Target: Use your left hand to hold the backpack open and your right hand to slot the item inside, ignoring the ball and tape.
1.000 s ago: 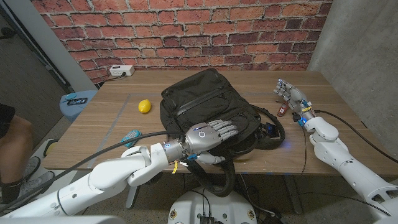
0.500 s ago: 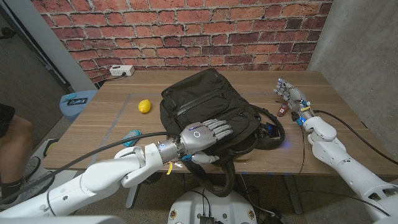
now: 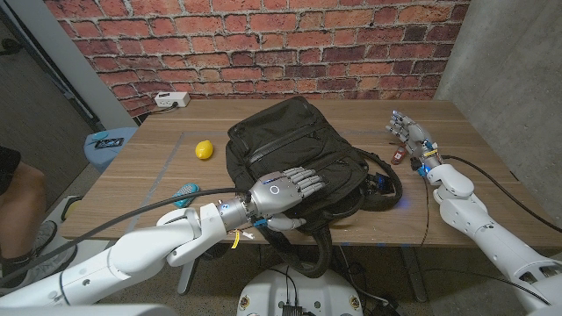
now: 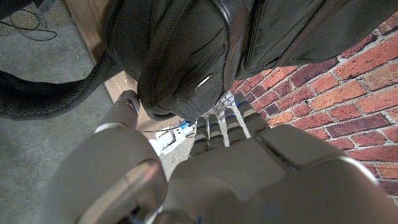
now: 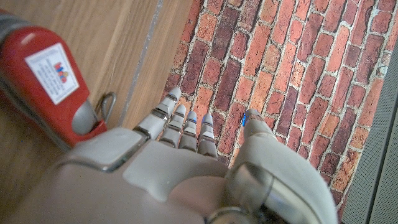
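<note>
We see the left arm reaching in low across the tabletop point(image 3: 132, 175), its left hand point(image 3: 285, 189) palm-down over the near end of the black backpack point(image 3: 294, 145), fingers stretched out side by side toward the bag's middle, thumb tucked below by the near edge; it grips nothing we can make out, and whether the fingers actually touch the fabric we cannot tell from the head view. The left wrist view adds the bag's near end close to the tabletop edge, with a strap trailing down and a small metal zipper pull point(image 4: 204, 82) just ahead of the fingertips point(image 4: 214, 121). The right arm lies to the right of the backpack, right hand point(image 3: 409, 134) upright, fingers loosely apart and holding nothing. The red item point(image 3: 398, 157) lies on the tabletop just beside that hand, between it and the backpack; the right wrist view shows its white label and a metal ring at one end. A yellow ball point(image 3: 204, 149) sits on the opposite side of the backpack.
</note>
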You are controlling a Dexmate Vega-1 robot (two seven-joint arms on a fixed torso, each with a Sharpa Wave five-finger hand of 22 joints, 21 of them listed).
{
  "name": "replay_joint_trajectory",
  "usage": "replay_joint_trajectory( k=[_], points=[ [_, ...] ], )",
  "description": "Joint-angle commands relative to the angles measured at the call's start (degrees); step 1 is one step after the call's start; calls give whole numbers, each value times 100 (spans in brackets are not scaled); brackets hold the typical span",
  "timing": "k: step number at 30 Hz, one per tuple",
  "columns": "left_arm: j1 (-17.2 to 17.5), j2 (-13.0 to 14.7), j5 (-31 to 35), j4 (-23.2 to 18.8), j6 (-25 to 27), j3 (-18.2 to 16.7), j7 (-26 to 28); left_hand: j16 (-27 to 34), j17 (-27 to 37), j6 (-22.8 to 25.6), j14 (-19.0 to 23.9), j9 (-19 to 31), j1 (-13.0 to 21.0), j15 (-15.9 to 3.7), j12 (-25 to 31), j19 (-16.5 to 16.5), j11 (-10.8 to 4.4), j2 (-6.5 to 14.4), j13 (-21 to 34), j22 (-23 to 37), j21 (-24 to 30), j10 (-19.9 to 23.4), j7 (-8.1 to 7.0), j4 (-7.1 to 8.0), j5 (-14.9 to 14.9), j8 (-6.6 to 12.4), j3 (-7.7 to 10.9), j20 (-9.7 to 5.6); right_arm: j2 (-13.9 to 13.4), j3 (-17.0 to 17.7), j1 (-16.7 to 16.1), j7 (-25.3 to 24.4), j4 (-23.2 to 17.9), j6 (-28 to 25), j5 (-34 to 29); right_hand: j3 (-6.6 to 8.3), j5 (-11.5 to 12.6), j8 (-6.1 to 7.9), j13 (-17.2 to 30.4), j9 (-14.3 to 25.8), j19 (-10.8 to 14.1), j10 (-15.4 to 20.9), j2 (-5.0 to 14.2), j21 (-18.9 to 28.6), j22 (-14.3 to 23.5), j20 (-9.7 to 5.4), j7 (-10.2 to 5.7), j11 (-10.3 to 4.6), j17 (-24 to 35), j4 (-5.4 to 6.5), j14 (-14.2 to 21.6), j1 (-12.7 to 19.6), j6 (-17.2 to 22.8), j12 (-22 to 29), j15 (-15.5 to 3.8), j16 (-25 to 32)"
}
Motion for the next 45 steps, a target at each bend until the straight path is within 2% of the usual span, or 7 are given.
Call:
replay_joint_trajectory(
  k=[1,6,10,15,19,27,45],
  points=[
    [-13,-134,336,254,135,166,456,51,26,130,123,27,118,-19,100,84,-40,9,52,19,31,113,-52,-34,4,52,15,-4,60,-11,90,126,173,130,8,0,41,12,18,16,-4,4,2,14,15,-11,31,2,13,-16,-34,68,-22,3,-23,-3],
    [-28,-191,550,388,210,271,906,125,50,655,589,98,405,-135,487,348,-99,79,218,31,113,582,-149,-59,-4,222,55,-51,68,-2,105,166,230,158,27,-1,41,13,18,16,-3,1,2,14,15,-13,31,-3,13,-15,-33,69,-24,3,-20,-2],
    [-28,-217,623,480,277,321,1296,461,239,1798,1663,304,896,-515,1309,1019,-336,148,637,64,358,1528,-255,-60,-69,747,-30,-119,59,-9,121,207,251,131,41,-1,41,13,18,16,-3,1,3,14,15,-13,30,-7,13,-15,-33,69,-26,4,-22,-1],
    [-56,-214,706,467,373,364,1392,917,522,2770,2540,514,1240,-792,1979,1567,-590,224,1031,101,587,2314,-491,-41,-97,1317,-223,-243,38,-27,170,238,259,66,35,-1,41,14,18,16,-1,-2,3,15,15,-12,32,-24,13,-15,-34,71,-25,3,-23,-1],
    [-83,-199,701,440,412,371,1423,1354,766,3712,3385,748,1426,-1024,2628,2056,-806,270,1439,141,825,3170,-658,-7,-93,1946,-374,-379,38,-42,234,271,291,25,35,-1,41,15,18,16,-3,-1,3,14,15,-14,30,-17,13,-15,-35,72,-26,4,-24,0],
    [-164,-189,618,395,458,350,1319,1578,918,4711,4162,1005,1502,-1180,3342,2509,-1039,569,2005,191,1112,4032,-744,85,-6,2691,-319,-457,30,-96,350,271,315,-99,-11,-1,42,17,18,16,-2,-2,4,15,15,-12,33,7,13,-15,-35,74,-23,5,-25,1],
    [-307,-105,443,446,527,139,1382,1556,1106,4689,4267,1273,1504,-1207,3654,2481,-991,899,2499,232,1233,4097,-634,110,-27,3063,-175,-439,6,-214,508,43,110,-517,-122,-3,41,19,18,16,2,-6,6,17,15,-15,37,10,14,-12,-41,74,-27,7,-21,2]
  ],
)
